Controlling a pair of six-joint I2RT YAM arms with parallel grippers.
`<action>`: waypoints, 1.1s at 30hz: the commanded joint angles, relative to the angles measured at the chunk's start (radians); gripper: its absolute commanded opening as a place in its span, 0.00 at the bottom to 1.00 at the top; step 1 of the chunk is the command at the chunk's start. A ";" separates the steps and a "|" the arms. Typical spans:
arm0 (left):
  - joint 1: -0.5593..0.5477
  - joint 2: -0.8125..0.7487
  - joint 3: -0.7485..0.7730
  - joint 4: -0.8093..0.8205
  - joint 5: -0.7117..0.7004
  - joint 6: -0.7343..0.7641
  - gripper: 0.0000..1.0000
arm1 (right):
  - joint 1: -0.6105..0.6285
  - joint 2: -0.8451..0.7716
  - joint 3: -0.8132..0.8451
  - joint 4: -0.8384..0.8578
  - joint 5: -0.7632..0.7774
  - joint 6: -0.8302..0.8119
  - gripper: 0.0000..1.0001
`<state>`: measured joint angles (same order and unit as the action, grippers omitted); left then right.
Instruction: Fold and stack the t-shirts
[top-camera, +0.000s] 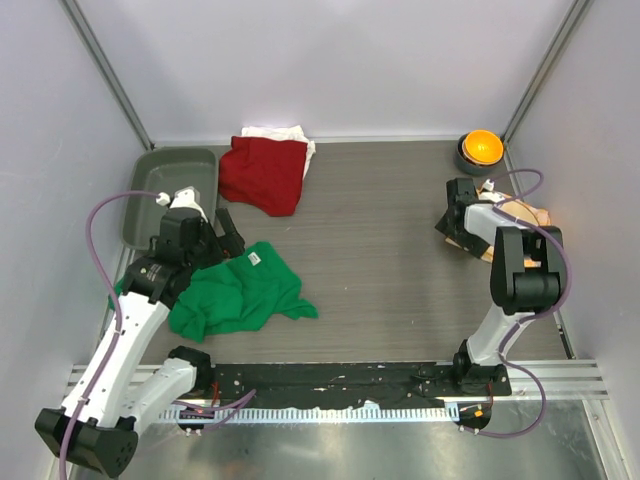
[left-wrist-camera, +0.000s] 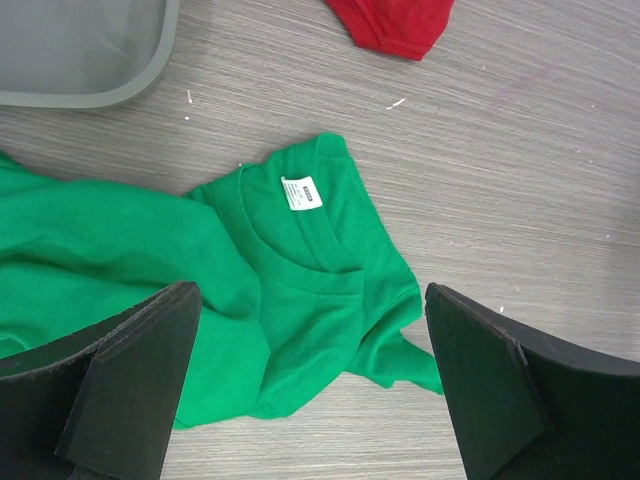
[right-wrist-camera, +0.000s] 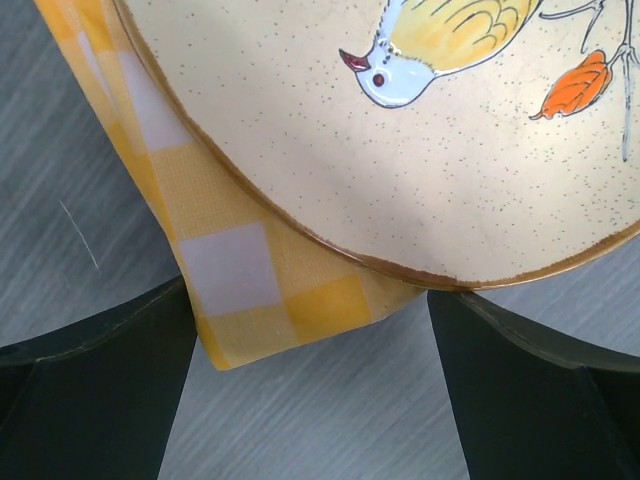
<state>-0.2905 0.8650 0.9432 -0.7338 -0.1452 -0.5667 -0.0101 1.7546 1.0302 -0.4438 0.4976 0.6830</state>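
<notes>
A crumpled bright green t-shirt (top-camera: 240, 295) lies at the near left of the table, its white neck label (left-wrist-camera: 301, 192) facing up. My left gripper (top-camera: 226, 234) hovers over its collar end, open, with nothing between its fingers; in the left wrist view the left gripper (left-wrist-camera: 310, 300) frames the green t-shirt (left-wrist-camera: 280, 290). A dark red t-shirt (top-camera: 263, 172) lies at the back on top of a white t-shirt (top-camera: 285, 133), and the red t-shirt's (left-wrist-camera: 395, 22) corner shows at the top. My right gripper (top-camera: 457, 222) stands open at the far right beside the plate.
A grey tray (top-camera: 175, 190) sits at the back left, just beyond the green t-shirt. At the right, a speckled bird-painted plate (right-wrist-camera: 400, 150) rests on an orange-yellow checked napkin (right-wrist-camera: 230, 270), just to the right of the right gripper (right-wrist-camera: 308, 300). A dark bowl (top-camera: 478, 148) with orange contents stands at the back right.
</notes>
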 joint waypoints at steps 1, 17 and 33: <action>0.001 0.026 0.025 0.031 -0.022 0.021 1.00 | -0.008 0.105 0.047 -0.001 0.033 -0.065 1.00; -0.009 0.480 0.112 0.039 -0.013 -0.076 0.96 | 0.455 -0.072 0.182 -0.073 0.196 -0.174 1.00; -0.124 0.946 0.232 0.100 -0.123 -0.179 0.63 | 0.631 -0.345 -0.030 0.019 0.093 -0.224 1.00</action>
<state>-0.3851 1.7275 1.1084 -0.6731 -0.2214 -0.7090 0.6178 1.4998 1.0340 -0.4461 0.5743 0.4789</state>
